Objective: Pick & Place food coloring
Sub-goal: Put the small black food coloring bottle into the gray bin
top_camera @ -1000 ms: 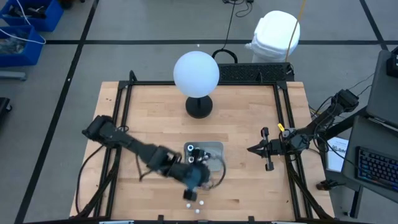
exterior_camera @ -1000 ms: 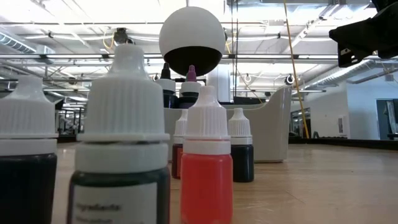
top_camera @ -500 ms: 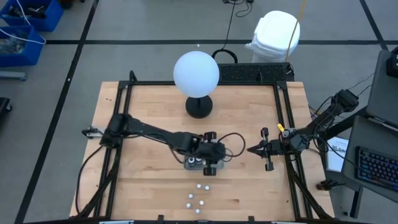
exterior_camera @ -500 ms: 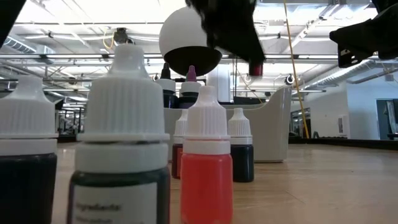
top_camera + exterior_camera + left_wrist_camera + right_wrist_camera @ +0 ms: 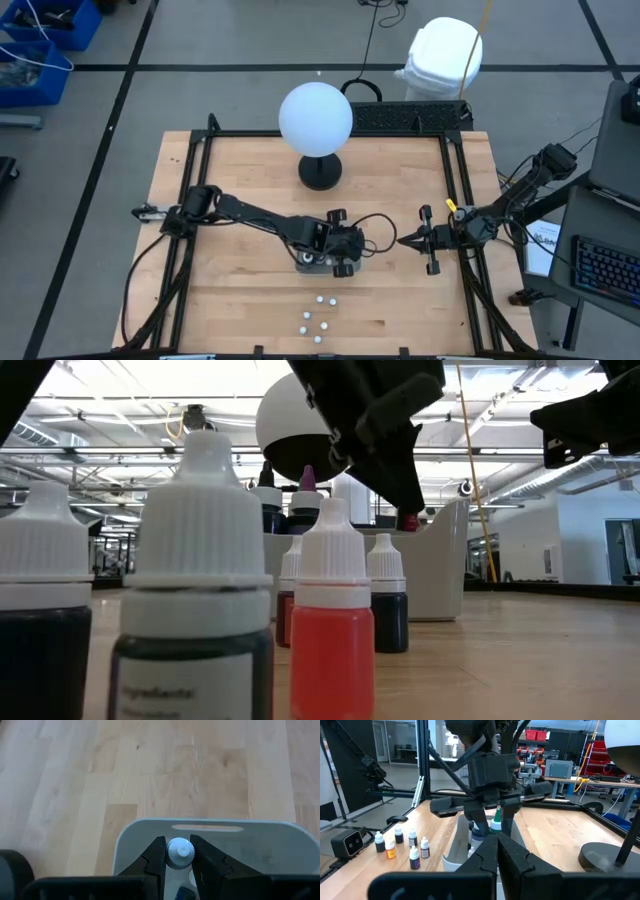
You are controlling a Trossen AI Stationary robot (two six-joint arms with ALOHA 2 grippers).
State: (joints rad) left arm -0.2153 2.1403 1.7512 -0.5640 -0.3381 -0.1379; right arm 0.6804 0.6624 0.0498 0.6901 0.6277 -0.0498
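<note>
My left gripper [image 5: 340,264] hangs over the shallow grey tray [image 5: 250,845] in the middle of the table, shut on a small white-capped food coloring bottle [image 5: 179,853]. In the low view the bottle's low end [image 5: 408,520] shows red below the fingers. Dark bottles [image 5: 310,258] stand in the tray's left part. Several small white-capped bottles [image 5: 320,312] stand on the wood near the front edge, and fill the low view [image 5: 332,630]. My right gripper [image 5: 404,240] waits shut above the table's right side, touching nothing. My left gripper pinches the bottle by its white cap [image 5: 180,849] between its two fingers [image 5: 156,861]. The fingers slant down from the table's left side. The bottle hangs upright, cap up, over the tray; whether its bottom touches the tray floor does not show.
A big white globe [image 5: 315,118] on a black base [image 5: 320,172] stands at the table's far middle. A black frame [image 5: 452,170] runs along the table's sides. Bare wood [image 5: 250,290] lies left of the tray and between the tray and the front bottles.
My left gripper has carried the bottle from the group near the front edge toward the far edge and a little right, over the tray. It has then sunk toward the tray, staying shut on the bottle. The front bottles have stayed in place.
</note>
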